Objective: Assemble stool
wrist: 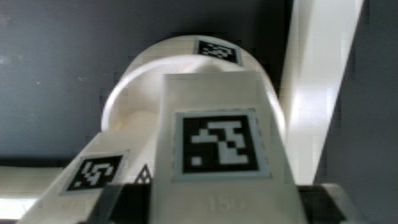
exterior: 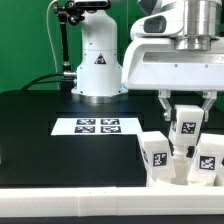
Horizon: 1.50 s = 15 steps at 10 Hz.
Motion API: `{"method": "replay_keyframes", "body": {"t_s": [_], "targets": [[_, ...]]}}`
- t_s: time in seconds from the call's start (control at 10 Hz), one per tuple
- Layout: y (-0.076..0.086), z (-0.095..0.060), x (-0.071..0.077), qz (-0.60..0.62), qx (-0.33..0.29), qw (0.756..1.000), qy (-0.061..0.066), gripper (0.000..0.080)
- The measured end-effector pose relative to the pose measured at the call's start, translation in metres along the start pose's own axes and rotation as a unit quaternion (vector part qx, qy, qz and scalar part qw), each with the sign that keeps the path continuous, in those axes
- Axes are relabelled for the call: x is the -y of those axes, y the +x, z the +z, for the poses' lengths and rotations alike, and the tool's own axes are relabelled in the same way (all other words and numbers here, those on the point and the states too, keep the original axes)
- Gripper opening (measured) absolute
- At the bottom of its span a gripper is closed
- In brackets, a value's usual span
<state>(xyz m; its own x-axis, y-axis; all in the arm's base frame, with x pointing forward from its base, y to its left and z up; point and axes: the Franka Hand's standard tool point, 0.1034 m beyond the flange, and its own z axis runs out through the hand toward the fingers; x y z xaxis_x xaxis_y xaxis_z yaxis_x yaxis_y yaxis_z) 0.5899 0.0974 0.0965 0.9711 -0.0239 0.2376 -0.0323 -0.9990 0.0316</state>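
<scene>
My gripper [exterior: 186, 110] is shut on a white stool leg [exterior: 186, 128] that carries a square marker, held upright at the exterior view's right. Two more white legs [exterior: 155, 152] [exterior: 208, 158] stand on either side below it, over the white seat [exterior: 178, 176]. In the wrist view the held leg [wrist: 222, 140] fills the middle, clamped at its near end by my gripper [wrist: 217, 208]. The round seat [wrist: 157, 85] lies behind it, with another marked leg [wrist: 103, 172] beside it. Whether the held leg touches the seat cannot be told.
The marker board [exterior: 98, 126] lies flat in the middle of the black table [exterior: 40, 130]. The arm's white base [exterior: 97, 60] stands at the back. A long white rail [exterior: 60, 205] runs along the front edge and shows in the wrist view [wrist: 329, 80].
</scene>
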Motion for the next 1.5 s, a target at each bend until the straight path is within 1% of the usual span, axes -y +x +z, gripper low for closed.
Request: {"method": "replay_keyframes", "body": {"t_s": [1.5], "targets": [[-0.0018,0.0069,-0.0021,-0.002,-0.002,1.000,-0.003,0.0338]]}}
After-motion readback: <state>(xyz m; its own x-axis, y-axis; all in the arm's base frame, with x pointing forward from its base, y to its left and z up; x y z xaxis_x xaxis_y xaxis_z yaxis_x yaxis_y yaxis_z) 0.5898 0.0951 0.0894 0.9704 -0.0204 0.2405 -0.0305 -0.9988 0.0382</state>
